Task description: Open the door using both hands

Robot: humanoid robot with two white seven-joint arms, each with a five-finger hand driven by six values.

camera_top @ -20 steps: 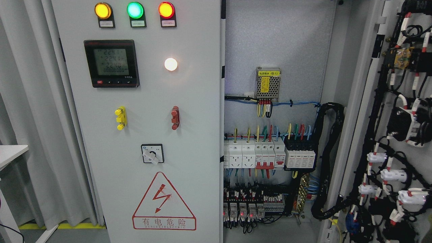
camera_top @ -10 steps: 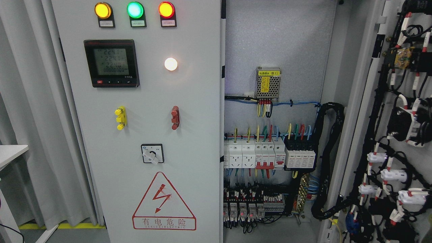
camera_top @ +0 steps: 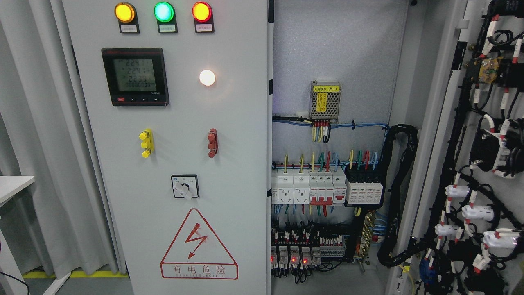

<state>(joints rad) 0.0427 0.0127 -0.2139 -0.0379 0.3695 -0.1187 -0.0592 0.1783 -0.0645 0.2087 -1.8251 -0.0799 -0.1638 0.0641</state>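
A grey electrical cabinet fills the head view. Its left door (camera_top: 229, 123) stands shut and carries four lit lamps, a black digital meter (camera_top: 135, 77), a yellow handle (camera_top: 146, 143), a red handle (camera_top: 212, 143), a rotary switch (camera_top: 184, 187) and a red warning triangle. The right door (camera_top: 479, 135) is swung wide open at the picture's right, its wired inner face turned toward me. Between the doors the cabinet interior (camera_top: 331, 53) shows breakers and coloured wiring. Neither of my hands nor any arm appears in the picture.
Grey curtains (camera_top: 37, 143) hang to the left of the cabinet. A white table corner (camera_top: 12, 185) juts in at the left edge. A thick black cable bundle (camera_top: 399, 192) loops inside the cabinet near the open door's hinge side.
Only the meter's digits flicker; both doors stay as they were.
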